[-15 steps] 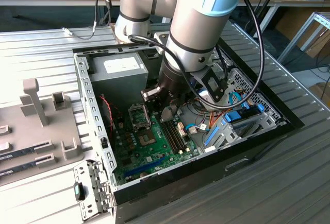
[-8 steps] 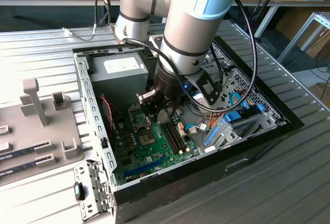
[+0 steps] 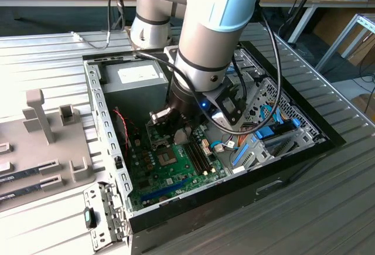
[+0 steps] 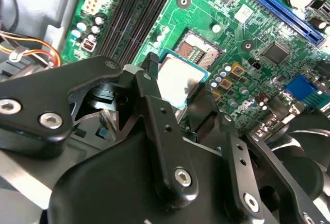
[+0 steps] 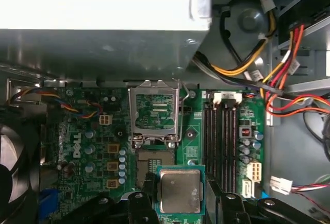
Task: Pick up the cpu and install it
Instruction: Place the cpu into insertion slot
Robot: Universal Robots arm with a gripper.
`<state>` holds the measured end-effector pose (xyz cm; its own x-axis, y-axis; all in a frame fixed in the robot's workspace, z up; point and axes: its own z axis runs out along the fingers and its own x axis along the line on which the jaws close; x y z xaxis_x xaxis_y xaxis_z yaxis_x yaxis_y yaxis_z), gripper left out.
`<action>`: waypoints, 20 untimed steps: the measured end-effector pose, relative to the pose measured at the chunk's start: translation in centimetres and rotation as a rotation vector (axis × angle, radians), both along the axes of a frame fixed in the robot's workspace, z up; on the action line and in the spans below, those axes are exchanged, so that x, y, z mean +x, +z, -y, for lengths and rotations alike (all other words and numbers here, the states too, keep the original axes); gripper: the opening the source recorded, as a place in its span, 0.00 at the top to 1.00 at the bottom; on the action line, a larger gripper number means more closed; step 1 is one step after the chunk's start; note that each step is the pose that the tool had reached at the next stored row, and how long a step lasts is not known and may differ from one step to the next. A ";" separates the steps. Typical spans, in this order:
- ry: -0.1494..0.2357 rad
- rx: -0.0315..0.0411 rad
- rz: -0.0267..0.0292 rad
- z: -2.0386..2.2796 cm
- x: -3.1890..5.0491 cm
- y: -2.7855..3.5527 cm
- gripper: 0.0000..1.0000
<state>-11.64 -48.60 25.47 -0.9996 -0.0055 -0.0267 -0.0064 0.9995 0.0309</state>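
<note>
exterior view: the arm (image 3: 205, 38) reaches down into the open case (image 3: 293, 149). the gripper (image 3: 176, 123) hangs low over the green board (image 3: 170, 170), just at 12 o'clock of the open socket (image 3: 166, 159) as this view shows it. the grey psu (image 3: 137, 79) sits at the case's far end. a grey fixture plate (image 3: 41, 143) lies outside the case on the exterior view's left. the cpu is hidden under the wrist here.

second wrist view: the cpu (image 4: 178, 82), silver top with a teal rim, sits between the black fingers (image 4: 154, 100), which are clamped on its two opposite edges. the cpu is raised off the board; the bare socket (image 4: 198, 51) lies beyond it at about 1 o'clock. a blue slot (image 4: 278, 10) and the dark ram slots (image 4: 139, 13) flank the socket.

first wrist view: the cpu (image 5: 180, 190) is gripped at its sides, with the socket (image 5: 152, 165) partly covered by it at about 11 o'clock. the hinged frame (image 5: 154, 112) stands open beyond. ram slots (image 5: 221, 141) run at 3 o'clock of the socket.

writing: a white logo is printed on the board; other print is too small to read.
</note>
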 end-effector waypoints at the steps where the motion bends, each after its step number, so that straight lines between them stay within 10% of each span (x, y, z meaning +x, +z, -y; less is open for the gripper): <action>1: 0.000 0.0000 0.0001 0.00 -0.14 -0.17 0.53; 10: -0.069 -0.0066 0.0000 0.00 -0.83 -2.18 0.53; 20: -0.040 -0.0112 0.0004 0.17 -1.59 -3.51 0.53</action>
<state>-13.24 -48.77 21.96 -0.9991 0.0338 -0.0273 0.0333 0.9993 0.0197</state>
